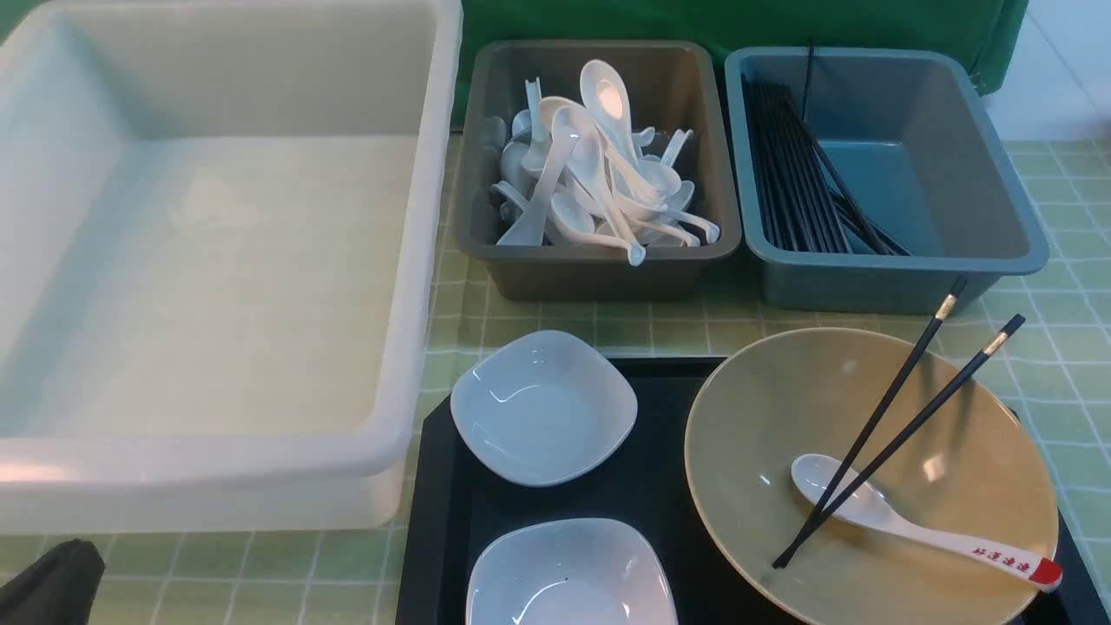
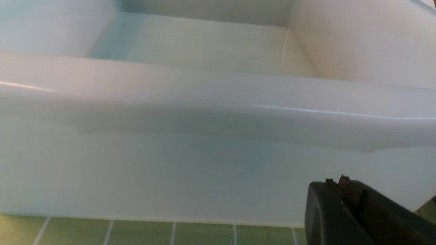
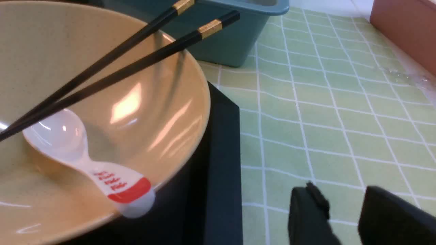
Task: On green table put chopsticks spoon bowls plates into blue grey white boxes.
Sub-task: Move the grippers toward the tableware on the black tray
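On the black tray, the wide tan bowl (image 1: 764, 417) (image 3: 51, 41) holds the black gold-banded chopsticks (image 1: 933, 408) (image 3: 153, 58), which lean on its rim, and the red-tipped white spoon (image 1: 955, 538) (image 3: 115, 182). Two white plates (image 1: 542, 408) (image 1: 568, 573) sit left of the bowl. The white box (image 1: 417, 260) (image 2: 204, 109), grey box (image 1: 599, 273) and blue box (image 1: 868, 286) (image 3: 224, 44) stand on the green table (image 1: 1068, 260) (image 3: 323, 112). My left gripper (image 1: 48, 582) (image 2: 337, 182) is shut and empty, facing the white box's outer wall. My right gripper (image 3: 340, 188) is open over bare cloth beside the tray.
The black tray (image 1: 660, 469) (image 3: 221, 153) carries the dishes. Several plain white spoons fill the grey box, and several black chopsticks lie in the blue box. A reddish-brown object (image 3: 405, 30) stands past the table's far right edge.
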